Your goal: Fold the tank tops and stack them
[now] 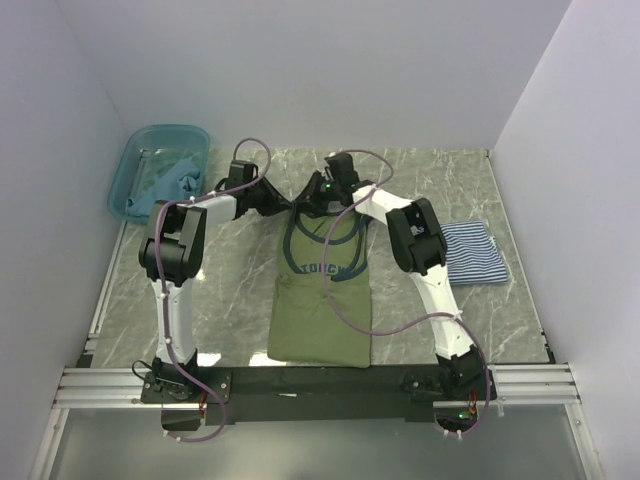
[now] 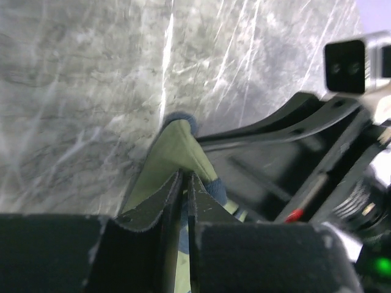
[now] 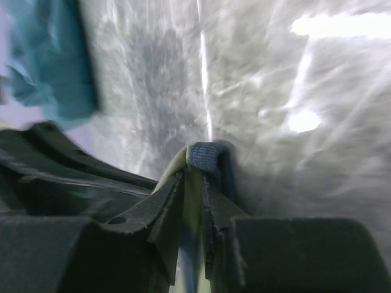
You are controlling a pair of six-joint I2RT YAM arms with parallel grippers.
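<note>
The olive green tank top (image 1: 320,305) lies lengthwise in the middle of the table, hem toward the arm bases and dark-trimmed straps at the far end. My left gripper (image 1: 287,205) is shut on its left shoulder strap (image 2: 174,143), which pokes out past the fingertips (image 2: 184,182). The right gripper (image 1: 322,192) pinches the same strap (image 3: 206,156), with olive cloth filling the narrow gap between its jaws (image 3: 194,178). The striped tank top (image 1: 475,250) rests folded at the right. The teal-blue tank top (image 1: 175,182) sits crumpled in the basin and shows as a blur (image 3: 52,61) in the right wrist view.
A translucent teal basin (image 1: 140,150) stands at the far left corner of the marble table (image 1: 230,290). White walls close in three sides. The two wrists are close together at the far middle; the right arm's links (image 2: 305,146) fill the right of the left wrist view.
</note>
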